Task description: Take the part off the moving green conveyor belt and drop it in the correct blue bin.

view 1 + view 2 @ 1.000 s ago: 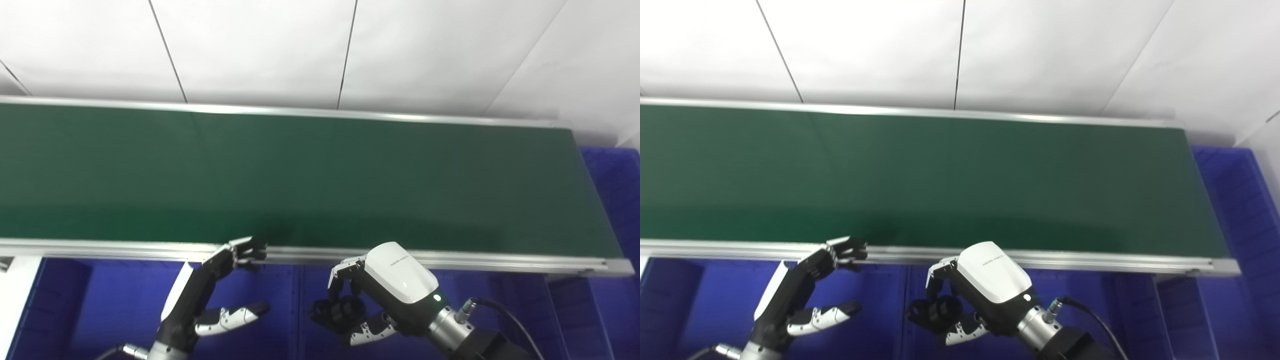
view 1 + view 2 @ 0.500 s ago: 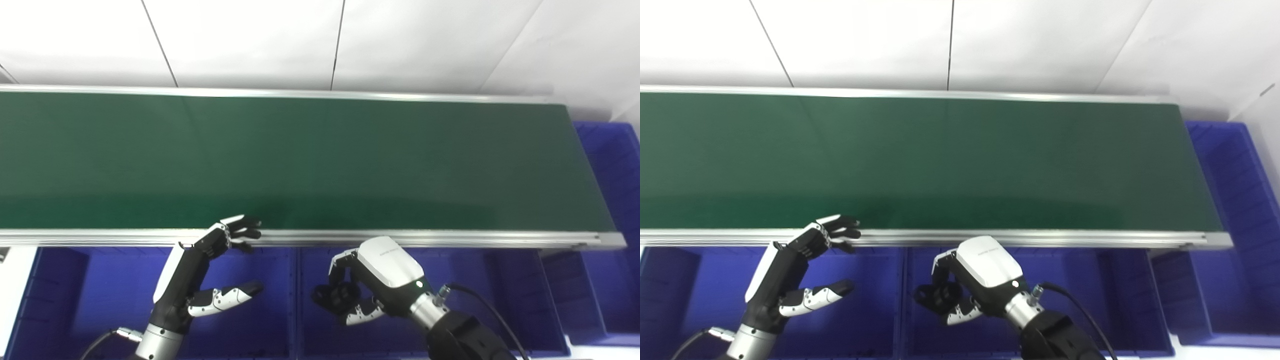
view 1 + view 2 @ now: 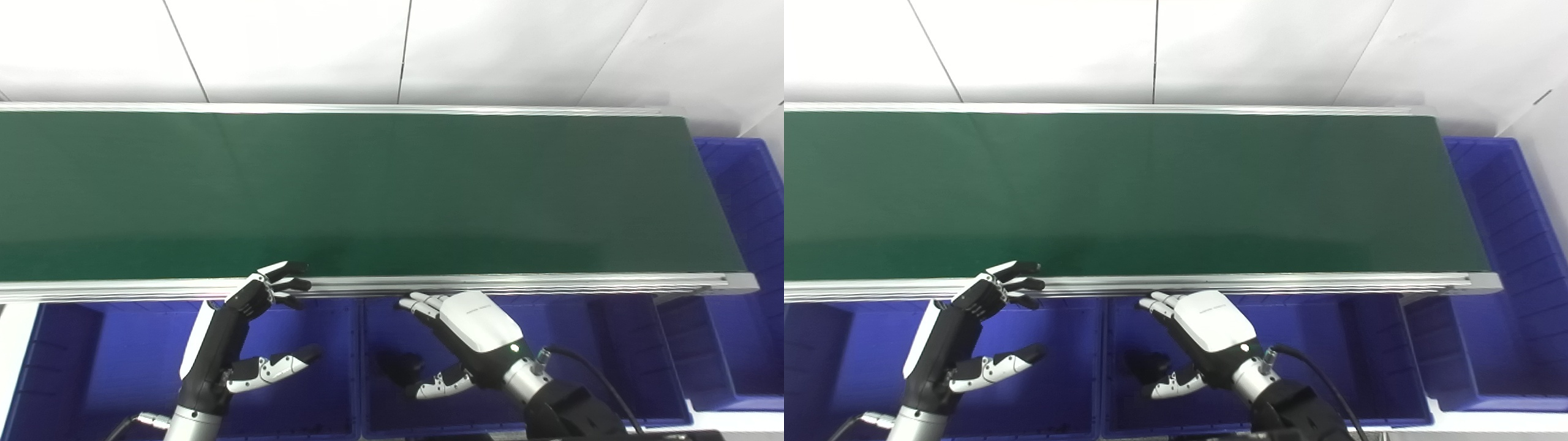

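A small black part [image 3: 401,366] lies in the middle blue bin [image 3: 588,355], just below and left of my right hand [image 3: 456,331]. That hand is open over this bin, fingers stretched toward the belt's near rail, holding nothing. My left hand [image 3: 245,334] is open too, hovering over the left blue bin [image 3: 122,367] with its fingertips at the rail. The green conveyor belt [image 3: 367,190] carries nothing in view.
A silver rail [image 3: 551,283] edges the belt's near side. Another blue bin [image 3: 744,190] stands past the belt's right end. White wall panels rise behind the belt.
My right hand has gone from shut on the black part to open, and the part now lies in the middle bin. The camera has tilted down a little. The left hand has kept its pose.
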